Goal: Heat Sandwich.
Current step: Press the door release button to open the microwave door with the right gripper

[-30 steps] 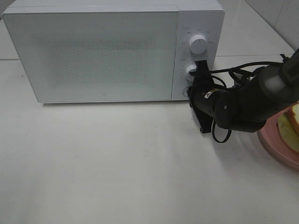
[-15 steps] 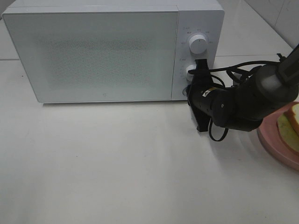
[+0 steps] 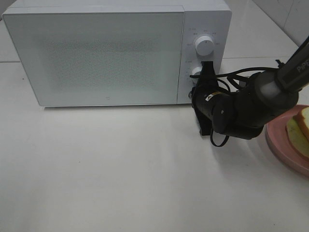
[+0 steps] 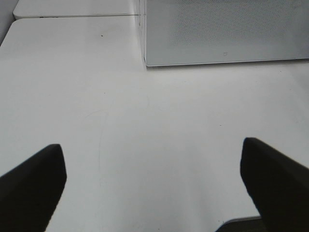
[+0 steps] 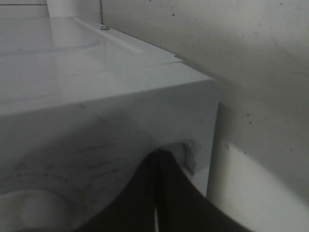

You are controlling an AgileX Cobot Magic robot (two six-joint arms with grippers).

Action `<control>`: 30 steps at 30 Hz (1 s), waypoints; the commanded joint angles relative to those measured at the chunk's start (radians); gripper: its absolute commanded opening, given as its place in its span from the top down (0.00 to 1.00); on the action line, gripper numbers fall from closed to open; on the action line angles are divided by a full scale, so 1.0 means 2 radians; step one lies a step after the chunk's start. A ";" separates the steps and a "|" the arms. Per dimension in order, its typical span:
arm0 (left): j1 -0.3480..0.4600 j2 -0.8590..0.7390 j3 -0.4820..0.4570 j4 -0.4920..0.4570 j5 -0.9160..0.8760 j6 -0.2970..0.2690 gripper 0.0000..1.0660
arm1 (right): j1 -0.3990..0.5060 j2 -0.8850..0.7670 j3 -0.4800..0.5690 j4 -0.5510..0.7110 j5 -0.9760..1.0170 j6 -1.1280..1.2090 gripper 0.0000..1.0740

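Observation:
The sandwich (image 3: 302,126), white bread with a tan crust over a pale yellow-green layer, lies on a pink plate (image 3: 282,147) at the far right edge of the exterior view. My right gripper (image 3: 197,94) is shut, and its tips are against the bottom of the white microwave's (image 3: 96,53) control panel, below the two knobs (image 3: 204,46). In the right wrist view the shut right gripper (image 5: 157,155) presses on the microwave (image 5: 120,96). My left gripper (image 4: 150,147) is open over bare table, holding nothing. The microwave door is closed.
The white microwave (image 4: 222,29) stands at the back of the white table (image 3: 120,174). The right arm's black cables (image 3: 241,75) loop beside the control panel. A tiled wall shows at the back right.
My right gripper has moved left and slightly up, closer to the microwave's lower panel. The left gripper and the sandwich have not moved.

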 commanded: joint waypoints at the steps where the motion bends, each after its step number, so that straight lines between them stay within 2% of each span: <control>1: -0.003 -0.013 0.002 -0.005 -0.004 -0.002 0.14 | -0.013 0.005 -0.054 0.004 -0.141 -0.015 1.00; 18: -0.003 -0.013 0.002 -0.005 -0.004 -0.002 0.14 | -0.013 0.012 -0.061 0.014 -0.114 -0.035 1.00; 30: -0.003 -0.013 0.002 -0.005 -0.004 -0.002 0.14 | -0.012 0.006 -0.061 0.020 -0.049 -0.051 1.00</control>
